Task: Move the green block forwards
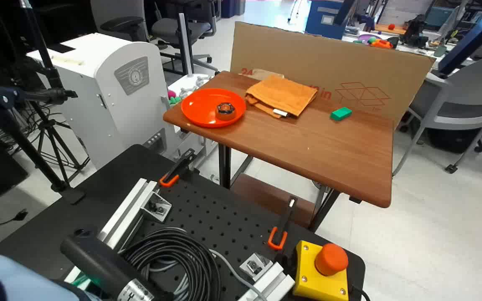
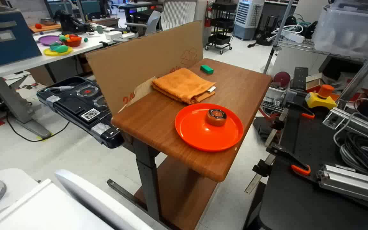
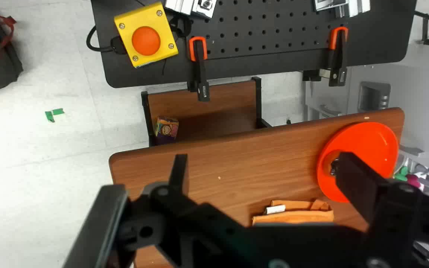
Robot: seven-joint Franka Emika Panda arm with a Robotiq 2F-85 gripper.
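From the left in an exterior view, a shallow orange plate (image 1: 201,109) sits near a corner of a wooden table (image 1: 329,154), bearing a small round copper-brown object (image 1: 225,111) with a dark ring on top. Next lies a folded orange towel (image 1: 283,95) with a white tag at its edge. Farther right, apart from the towel, the green block (image 1: 341,113) lies flat on the tabletop, near an upright cardboard panel (image 1: 316,62) along the table's long edge; both exterior views show it there. In the wrist view, again from the left, a yellow emergency-stop box (image 3: 146,22) comes first, then a black-and-orange clamp (image 3: 199,67) on the rim of a black perforated workbench (image 3: 244,65). Lower in that view the gripper (image 3: 233,173) has its jaws spread wide, with bare tabletop and part of the towel seen between them; the finger at the right of that view partly covers the plate and the round object. The green block rests on the table, outside the gripper's grasp; how far it lies from the fingers cannot be told.
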